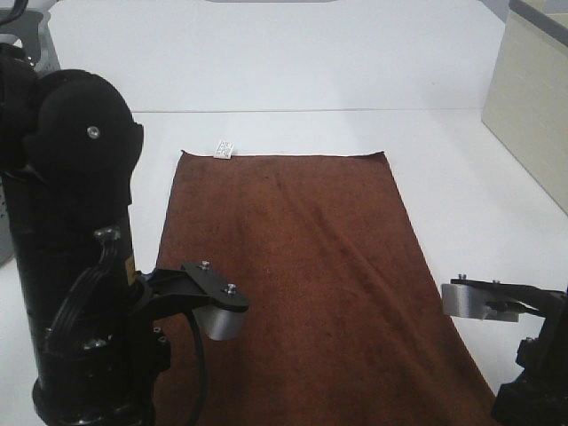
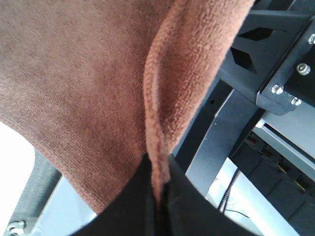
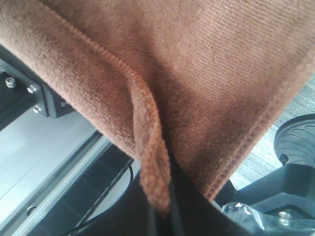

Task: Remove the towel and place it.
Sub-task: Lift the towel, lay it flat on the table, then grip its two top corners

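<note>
The towel (image 1: 293, 257), a dark reddish-brown terry cloth, lies spread flat along the white table (image 1: 311, 71), with its small white tag (image 1: 224, 149) at the far left corner. Its near end hangs toward me past the table's front. In the left wrist view my left gripper (image 2: 158, 196) is shut on the towel's stitched hem (image 2: 152, 123), which is bunched into a fold between the black fingers. In the right wrist view my right gripper (image 3: 165, 211) is shut on the hem (image 3: 147, 142) of the other near corner. Both fingertips are hidden in the exterior high view.
The bulky black left arm (image 1: 80, 266) fills the near left, and the right arm's wrist (image 1: 497, 302) sits at the near right. A beige box (image 1: 532, 98) stands at the far right. Black frame bars (image 2: 266, 59) and cables show below the table.
</note>
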Controlling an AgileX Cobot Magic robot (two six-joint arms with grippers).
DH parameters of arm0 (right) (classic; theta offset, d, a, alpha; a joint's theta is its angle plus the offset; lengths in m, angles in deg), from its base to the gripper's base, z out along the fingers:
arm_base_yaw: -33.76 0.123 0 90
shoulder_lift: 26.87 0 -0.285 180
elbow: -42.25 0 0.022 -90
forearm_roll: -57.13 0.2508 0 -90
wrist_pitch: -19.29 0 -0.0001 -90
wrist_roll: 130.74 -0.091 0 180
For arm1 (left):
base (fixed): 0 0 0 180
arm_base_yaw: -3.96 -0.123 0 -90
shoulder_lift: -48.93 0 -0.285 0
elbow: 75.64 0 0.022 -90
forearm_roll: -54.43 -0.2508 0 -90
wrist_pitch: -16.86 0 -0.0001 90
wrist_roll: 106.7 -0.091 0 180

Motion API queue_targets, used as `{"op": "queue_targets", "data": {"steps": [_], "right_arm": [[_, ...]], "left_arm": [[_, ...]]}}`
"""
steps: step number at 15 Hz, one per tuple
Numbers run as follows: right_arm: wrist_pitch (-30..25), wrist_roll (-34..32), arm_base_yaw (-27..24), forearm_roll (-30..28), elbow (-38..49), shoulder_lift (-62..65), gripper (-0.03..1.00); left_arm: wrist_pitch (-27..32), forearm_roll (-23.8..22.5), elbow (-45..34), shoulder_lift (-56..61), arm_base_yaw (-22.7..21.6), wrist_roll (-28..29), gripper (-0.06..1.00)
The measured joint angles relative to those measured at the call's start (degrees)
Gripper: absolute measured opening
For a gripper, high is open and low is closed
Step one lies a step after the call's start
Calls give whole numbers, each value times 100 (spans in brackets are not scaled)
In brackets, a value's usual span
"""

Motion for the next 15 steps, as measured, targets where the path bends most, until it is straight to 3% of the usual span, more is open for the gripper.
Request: {"op": "queue_targets", "data": {"steps": [4, 12, 13, 15], "right_arm": [[172, 40, 0, 0, 0, 0, 1], [218, 52, 0, 155, 0, 0, 3], [218, 52, 0, 155, 0, 0, 4], [218, 52, 0, 155, 0, 0, 12]], "left_arm": [[-6, 97, 0, -372, 275, -17, 0], [-11, 567, 0, -413, 304, 17, 0], [-23, 573, 0, -413, 304, 17, 1], [-69, 642, 0, -413, 304, 17, 15]]}}
